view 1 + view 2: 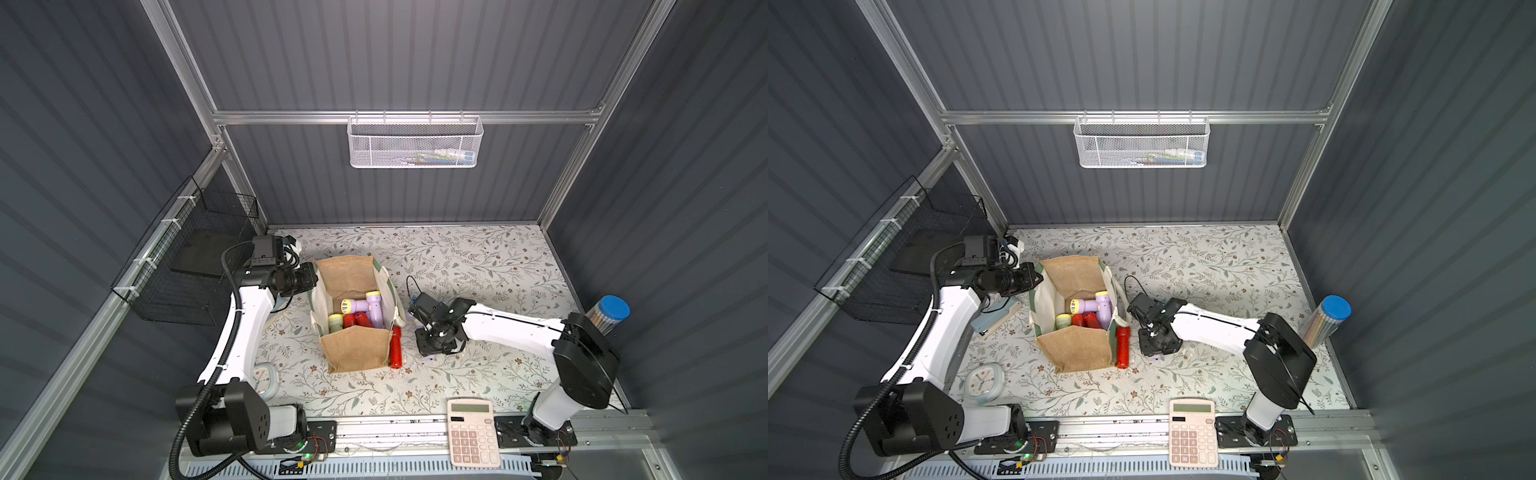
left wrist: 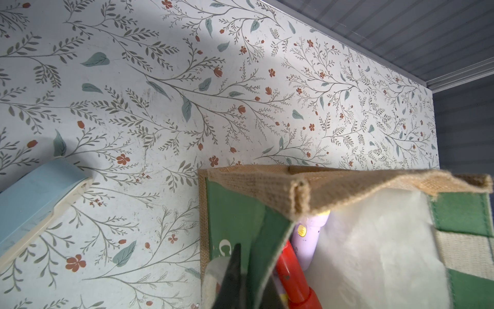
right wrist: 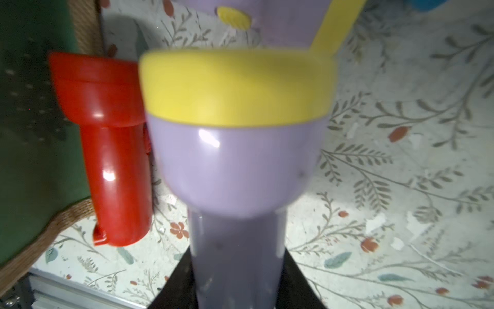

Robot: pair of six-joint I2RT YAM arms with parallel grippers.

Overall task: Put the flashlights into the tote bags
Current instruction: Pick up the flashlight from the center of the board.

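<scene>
Flashlights [image 1: 360, 312] in bag, top views: I see lilac, red and pale green ones lying inside the tote bag [image 1: 357, 351], which stands open on the floral table [image 1: 478, 270].
Red flashlight [image 1: 395, 347], top views: lies on the table outside the bag, against its side panel.
Right gripper [image 1: 432, 354], top views: points down just beside the red flashlight; a lilac sliver shows beneath it.
Left gripper [image 1: 309, 284], top views: at the bag's rim, on the robot's left side.
Bystanders, top views: calculator [image 1: 473, 432], clock [image 1: 984, 382], stapler [image 1: 994, 318] and pencil tube [image 1: 609, 313] sit apart from the bag.
Left gripper, left wrist view: fingers [image 2: 233, 273] closed together on the bag's green side panel, pinching it; lilac and red flashlights show inside.
Right gripper, right wrist view: clamped on the barrel of a lilac flashlight [image 3: 238, 160] with a yellow ring; I cannot tell whether it touches the table.
Surroundings, right wrist view: the red flashlight lies alongside the bag's green panel; a second lilac flashlight [image 3: 240, 24] lies beyond the held one.
</scene>
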